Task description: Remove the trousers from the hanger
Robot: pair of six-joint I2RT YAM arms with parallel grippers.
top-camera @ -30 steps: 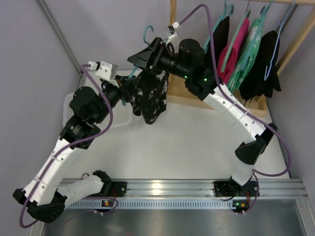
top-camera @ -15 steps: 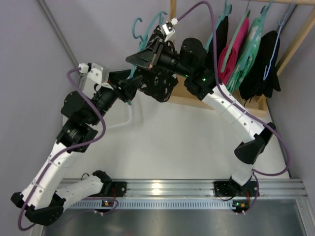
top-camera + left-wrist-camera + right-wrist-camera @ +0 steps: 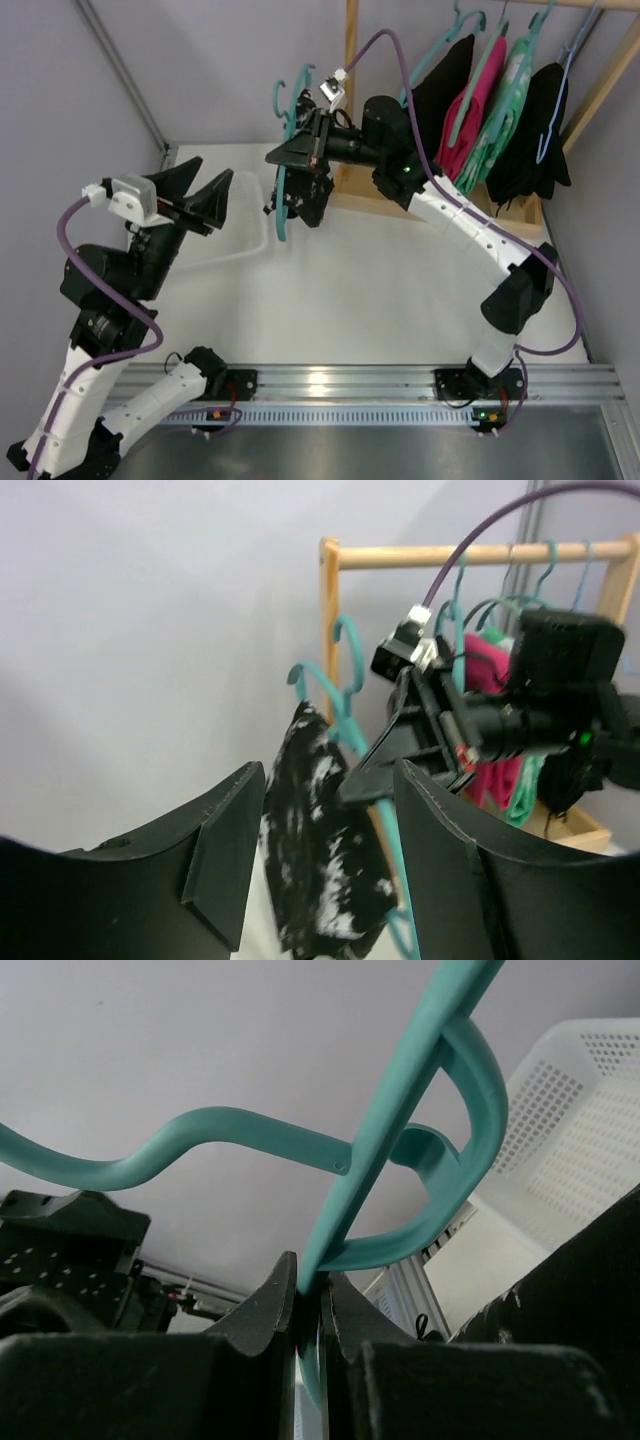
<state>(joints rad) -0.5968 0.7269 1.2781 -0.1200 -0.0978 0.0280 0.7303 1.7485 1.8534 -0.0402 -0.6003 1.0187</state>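
My right gripper [image 3: 292, 155] is shut on the teal hanger [image 3: 283, 205] and holds it in the air in front of the rack. The right wrist view shows its jaws pinching the hanger's bar [image 3: 400, 1110]. The black-and-white trousers [image 3: 307, 195] hang bunched on the hanger just below that gripper. My left gripper [image 3: 213, 170] is open and empty, well to the left of the trousers and apart from them. In the left wrist view the trousers [image 3: 320, 850] and the hanger [image 3: 345, 685] show beyond the open fingers [image 3: 225, 850].
A wooden rack [image 3: 351, 40] at the back right carries teal hangers with plain black [image 3: 540, 130], pink [image 3: 478, 100] and green [image 3: 510, 95] garments. A white perforated basket [image 3: 255, 238] sits on the table at the left, below the left gripper. Grey walls close in left and behind.
My left gripper has let go of the trousers and pulled back to the left and up. The right gripper still holds the hanger; the trousers now hang bunched up higher.
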